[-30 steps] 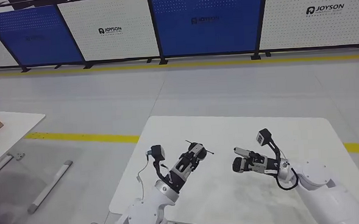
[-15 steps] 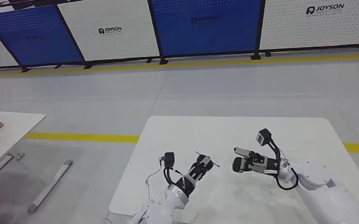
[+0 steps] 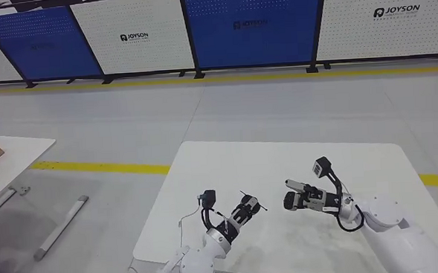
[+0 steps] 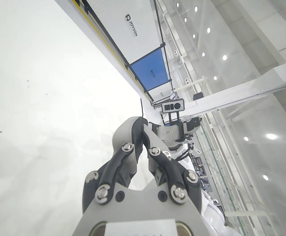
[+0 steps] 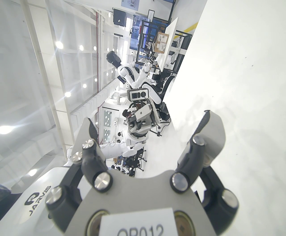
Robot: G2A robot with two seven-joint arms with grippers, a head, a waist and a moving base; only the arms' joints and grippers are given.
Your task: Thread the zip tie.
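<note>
I am pinching the zip tie point(image 4: 141, 106) in my left end effector point(image 4: 141, 120). Its fingers are pressing together on the thin black strip, and a short length is sticking out past the tips. I am holding the tie in the air above the white surface point(image 3: 295, 158), near the near edge, not resting on it. My right end effector point(image 5: 148, 118) is gaping wide with nothing between its fingers. I judge that I am in the presenting step: one arm is offering the tie and the other is waiting to take its free part, with no loop formed yet. I cannot tell whether the head or the tail is the end poking out, since the strip is too fine to read. The next move, as I see it, is calling for the right arm to close the gap, grip the far end of the tie, and line the tail up with the slot in the head. That needs careful aim, because the strip is so slender and flexible. Both arms are reaching in from the near side. The end effectors are facing each other at about the same height, near but apart, the left angling up toward the right.
</note>
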